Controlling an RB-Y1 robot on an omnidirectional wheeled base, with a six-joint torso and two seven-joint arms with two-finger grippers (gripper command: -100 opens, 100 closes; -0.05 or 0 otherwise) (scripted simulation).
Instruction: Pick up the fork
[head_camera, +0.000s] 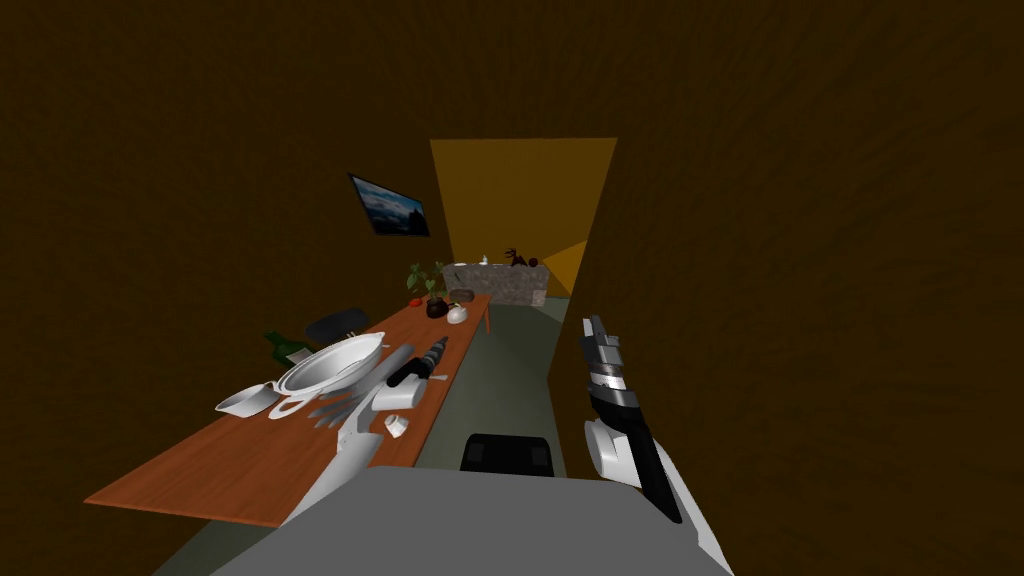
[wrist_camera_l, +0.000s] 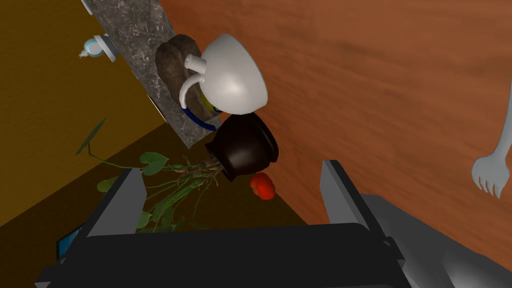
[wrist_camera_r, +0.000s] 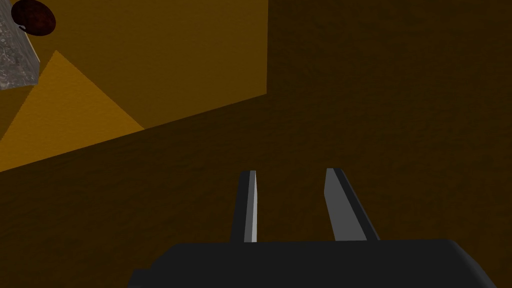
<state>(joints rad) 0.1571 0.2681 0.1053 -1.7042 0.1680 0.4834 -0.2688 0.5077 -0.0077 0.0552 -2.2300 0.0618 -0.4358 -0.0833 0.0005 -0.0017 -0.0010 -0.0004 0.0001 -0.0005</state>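
The fork (wrist_camera_l: 491, 167) is light grey and lies on the reddish-brown wooden table (wrist_camera_l: 380, 75), tines toward my hand, just outside one finger of my left gripper (wrist_camera_l: 232, 170). That gripper is open and holds nothing, hovering over the table. In the head view, the left gripper (head_camera: 328, 408) reaches over the table (head_camera: 230, 470) beside a large white bowl (head_camera: 333, 364). My right gripper (head_camera: 596, 330) is raised off to the right of the table, and its fingers (wrist_camera_r: 340, 205) stand a narrow gap apart with nothing between them.
Farther along the table stand a white teapot (wrist_camera_l: 231, 75), a dark pot with a green plant (wrist_camera_l: 245, 147) and a red tomato (wrist_camera_l: 262, 186). Cups, a dark bottle (head_camera: 418, 364) and other dishes crowd around the bowl.
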